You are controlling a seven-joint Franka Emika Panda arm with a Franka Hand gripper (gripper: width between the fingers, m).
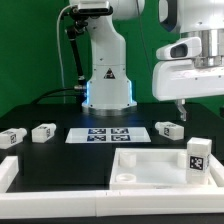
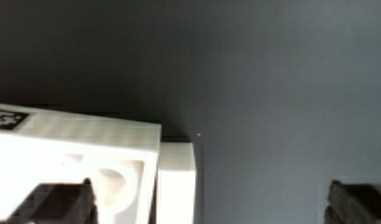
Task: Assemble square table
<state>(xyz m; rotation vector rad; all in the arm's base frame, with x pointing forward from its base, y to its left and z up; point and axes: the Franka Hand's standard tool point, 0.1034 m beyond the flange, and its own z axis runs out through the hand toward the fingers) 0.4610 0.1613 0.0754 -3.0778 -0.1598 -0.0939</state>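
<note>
While the wrist view is cutting both fingertips off at the frame edge, only two dark stubs are showing. The claw [image 2: 212,203] is standing spread wide and gripping nothing. Its fingers are hard to separate in the exterior view, and the arm [image 1: 190,55] is running out of frame at the top there.

The square tabletop [image 2: 71,160] is appearing in the wrist view as one corner only, with a round corner hole [image 2: 109,186] and part of a tag [image 2: 6,119] on its edge. That corner is lying under one finger. The other finger is hanging over bare dark desk [image 2: 258,80].

In the exterior view the slab is lying flat near the front, toward the exterior view's right, with the claw hovering above its far edge, apart from it. A leg block [image 1: 197,157] is standing upright at the slab's right end. A second leg block [image 1: 168,129] is lying just behind the slab. A third leg block [image 1: 44,131] and a fourth leg block [image 1: 10,137] are lying well off to the exterior view's left, beyond the marker board [image 1: 105,134].

The arm's base [image 1: 105,80] is sitting at back centre, and the hand is pointing straight down.
</note>
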